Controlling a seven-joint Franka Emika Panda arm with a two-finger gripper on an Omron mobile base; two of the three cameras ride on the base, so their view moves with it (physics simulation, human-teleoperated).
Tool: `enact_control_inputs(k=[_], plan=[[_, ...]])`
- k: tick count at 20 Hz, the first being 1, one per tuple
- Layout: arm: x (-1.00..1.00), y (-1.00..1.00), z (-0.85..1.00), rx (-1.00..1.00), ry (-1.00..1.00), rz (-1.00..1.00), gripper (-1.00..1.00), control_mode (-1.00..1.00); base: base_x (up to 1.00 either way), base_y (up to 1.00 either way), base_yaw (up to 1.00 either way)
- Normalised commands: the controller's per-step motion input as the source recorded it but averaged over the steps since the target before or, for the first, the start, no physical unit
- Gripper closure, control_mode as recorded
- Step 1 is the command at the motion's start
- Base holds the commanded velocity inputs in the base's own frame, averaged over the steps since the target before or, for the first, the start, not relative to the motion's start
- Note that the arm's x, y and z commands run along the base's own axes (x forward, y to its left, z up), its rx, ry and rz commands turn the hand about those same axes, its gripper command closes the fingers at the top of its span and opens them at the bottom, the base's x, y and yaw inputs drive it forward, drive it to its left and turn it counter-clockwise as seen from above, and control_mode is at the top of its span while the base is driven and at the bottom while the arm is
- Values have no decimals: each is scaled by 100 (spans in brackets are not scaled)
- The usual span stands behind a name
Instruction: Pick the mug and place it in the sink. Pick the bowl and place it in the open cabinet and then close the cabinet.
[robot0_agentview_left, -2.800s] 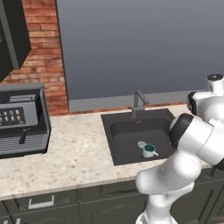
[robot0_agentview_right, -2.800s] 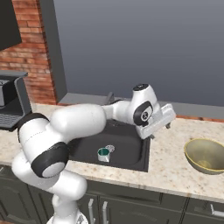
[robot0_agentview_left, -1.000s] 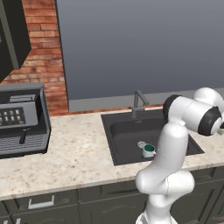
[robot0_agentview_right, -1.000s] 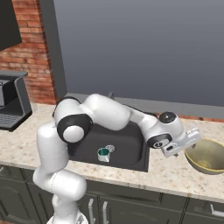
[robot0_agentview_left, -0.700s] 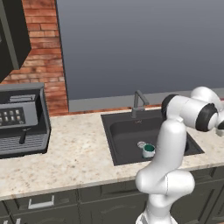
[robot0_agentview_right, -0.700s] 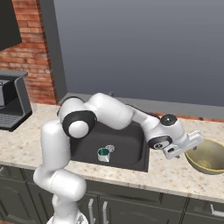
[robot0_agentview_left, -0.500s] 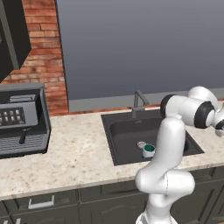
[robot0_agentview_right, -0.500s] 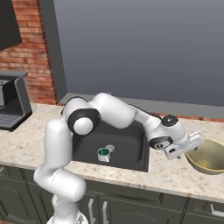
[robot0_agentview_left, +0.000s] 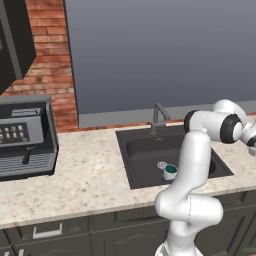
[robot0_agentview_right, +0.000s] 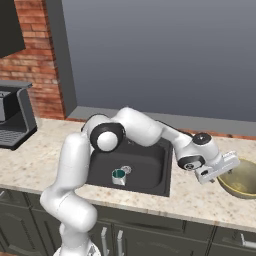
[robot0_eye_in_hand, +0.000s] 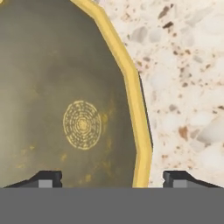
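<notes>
matt olive bowl (robot0_eye_in_hand: 65, 87) with yellow rim; speckled stone counter (robot0_eye_in_hand: 188, 87).

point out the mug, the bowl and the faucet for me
mug (robot0_agentview_right: 119, 175), right base view, teal inside
bowl (robot0_eye_in_hand: 83, 124), hand view, ringed centre of its floor
faucet (robot0_agentview_left: 159, 116), left base view, angled spout

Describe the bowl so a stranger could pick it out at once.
Start at the dark charcoal sink basin set in the speckled beige stone counter. To its right sits a wide, shallow, yellow-rimmed bowl, olive-brown inside. It is far broader than the small white, teal-lined mug in the basin.
</notes>
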Motion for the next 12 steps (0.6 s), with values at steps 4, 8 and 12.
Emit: enact_control_inputs(k=[4,8,12], plan=[[-11,0,-4,0,1,0,100,-100,0,0,0],[-23,0,0,0,0,0,100,-100,0,0,0],[-24,5,0,0,0,1,100,-100,0,0,0]])
